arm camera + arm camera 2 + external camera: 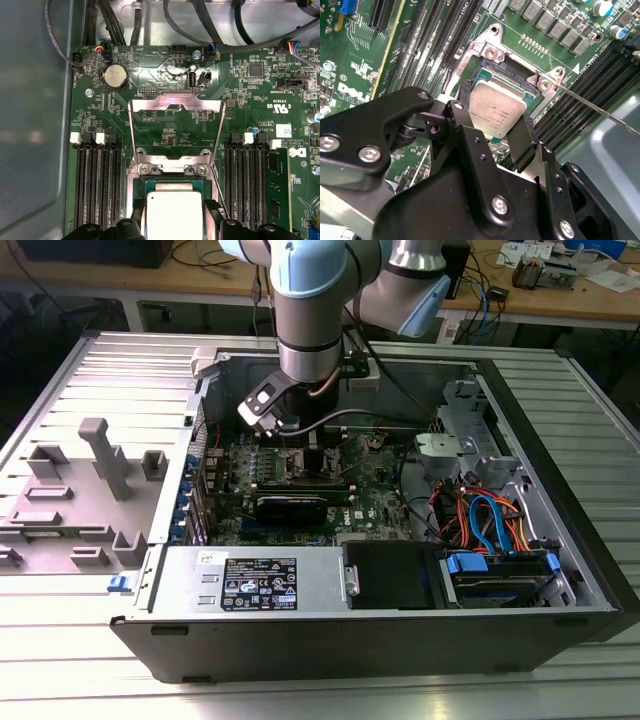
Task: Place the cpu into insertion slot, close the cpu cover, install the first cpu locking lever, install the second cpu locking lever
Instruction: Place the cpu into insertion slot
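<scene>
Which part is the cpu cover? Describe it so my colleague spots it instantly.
On the green motherboard, find the insertion slot under the cpu. The cpu cover is the silver frame hinged at its edge, swung open; only it has a large square cutout.

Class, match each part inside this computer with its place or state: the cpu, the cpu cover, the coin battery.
Things:
1. cpu
2. cpu cover
3. coin battery

Places or states:
A. swung open, away from the insertion slot
B. round and silver, on the green motherboard
C. held between the fingers of the gripper, at the slot

Pairs: 1-C, 2-A, 3-B
</scene>
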